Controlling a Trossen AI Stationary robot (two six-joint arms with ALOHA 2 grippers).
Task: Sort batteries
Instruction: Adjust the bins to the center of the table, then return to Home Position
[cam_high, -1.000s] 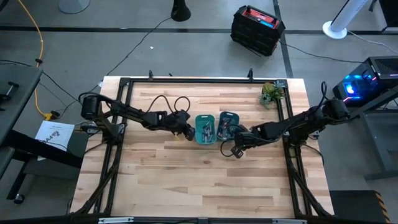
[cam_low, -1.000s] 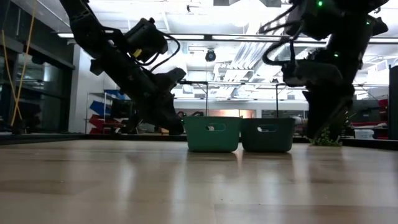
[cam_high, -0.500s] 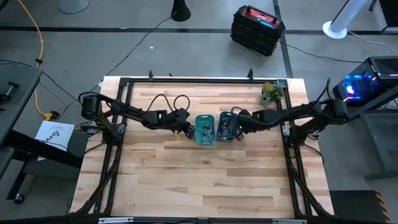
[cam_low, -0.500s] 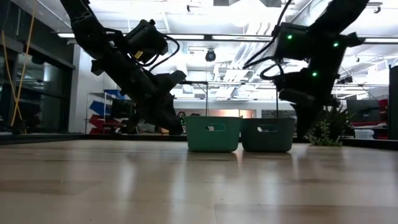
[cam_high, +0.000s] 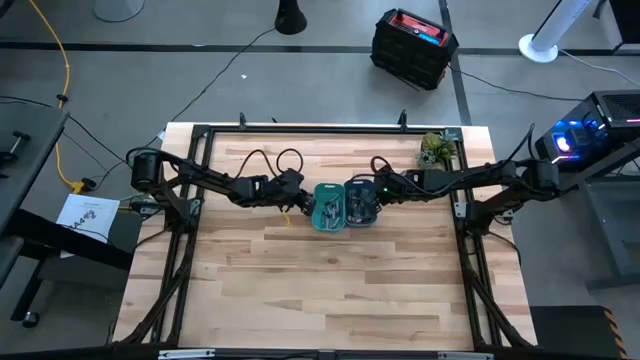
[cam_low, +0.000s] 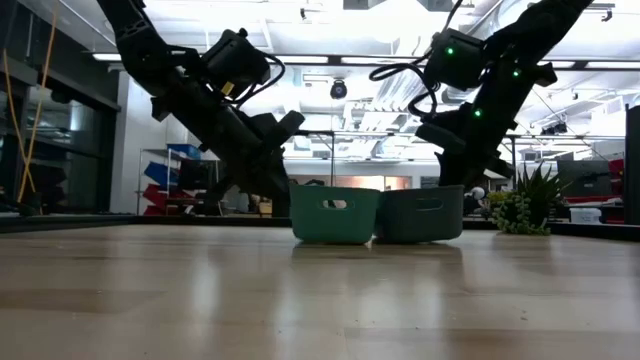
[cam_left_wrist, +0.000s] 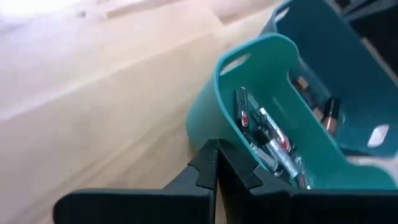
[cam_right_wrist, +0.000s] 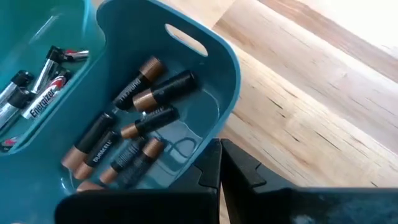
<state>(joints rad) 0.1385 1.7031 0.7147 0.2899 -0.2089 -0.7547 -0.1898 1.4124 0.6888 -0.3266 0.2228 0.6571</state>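
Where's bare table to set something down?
The table's whole near half is bare wood, as are the strips outside each arm. Crowded at mid-table: two teal bins side by side, left gripper and right gripper against them. A plant fills the far right corner.

Two teal bins (cam_high: 329, 207) sit side by side, touching, on the surface (cam_high: 330, 290). Seen from the right wrist, the bin beside the potted plant (cam_high: 433, 150) holds about seven black-and-copper batteries (cam_right_wrist: 127, 140). The neighbouring bin holds several silver batteries (cam_left_wrist: 267, 138), too overlapped to count. Two arms, one plant.
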